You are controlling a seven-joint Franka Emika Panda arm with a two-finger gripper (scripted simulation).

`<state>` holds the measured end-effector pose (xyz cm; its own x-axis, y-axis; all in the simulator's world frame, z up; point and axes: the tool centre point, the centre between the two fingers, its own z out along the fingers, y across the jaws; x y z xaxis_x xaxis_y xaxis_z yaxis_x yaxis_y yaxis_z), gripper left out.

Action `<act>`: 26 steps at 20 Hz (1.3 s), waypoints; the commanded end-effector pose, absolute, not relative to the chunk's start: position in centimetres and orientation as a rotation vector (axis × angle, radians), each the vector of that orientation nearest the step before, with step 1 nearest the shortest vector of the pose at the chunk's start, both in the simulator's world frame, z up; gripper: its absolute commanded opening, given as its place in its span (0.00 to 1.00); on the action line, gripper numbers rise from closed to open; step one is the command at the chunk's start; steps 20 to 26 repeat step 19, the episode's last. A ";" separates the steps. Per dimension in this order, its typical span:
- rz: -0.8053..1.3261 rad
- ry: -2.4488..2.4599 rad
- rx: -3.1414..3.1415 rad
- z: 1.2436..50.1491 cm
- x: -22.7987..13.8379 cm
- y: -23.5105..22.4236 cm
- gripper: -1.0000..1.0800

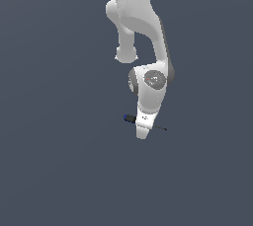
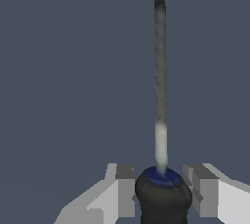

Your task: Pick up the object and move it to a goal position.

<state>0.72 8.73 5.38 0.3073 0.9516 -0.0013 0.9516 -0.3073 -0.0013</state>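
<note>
- Screwdriver [image 2: 160, 189] is being straddled at its dark handle by the gripper [image 2: 160, 191]; the pads [image 2: 126, 189] are seen just beside it, though contact cannot be told.
- In the exterior view, the handle is being shown at 9 o'clock of the gripper [image 1: 142, 130], the shaft at 3 o'clock.

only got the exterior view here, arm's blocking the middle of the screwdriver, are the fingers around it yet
Observer: Yes, in the wrist view the fingers sit either side of the screwdriver at its handle.
Operator: clamped or still a gap
Observer: No clear gap shows beside either pad, but contact cannot be told.
Operator: which end are they on
Observer: The dark handle with its blue collar lies between them; the thin shaft points away from the wrist camera.
</note>
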 end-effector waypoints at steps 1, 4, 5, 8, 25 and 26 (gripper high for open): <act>0.002 -1.850 -2.541 6.2 -0.8 9.3 0.00; 0.002 -1.850 -2.541 7.0 -2.3 10.0 0.00; 0.002 -1.850 -2.541 7.2 -2.8 10.2 0.00; 0.002 -1.850 -2.541 7.8 -4.1 10.7 0.00; 0.000 -1.849 -2.540 9.0 -6.2 11.8 0.00; 0.000 -1.849 -2.540 9.0 -6.2 11.8 0.00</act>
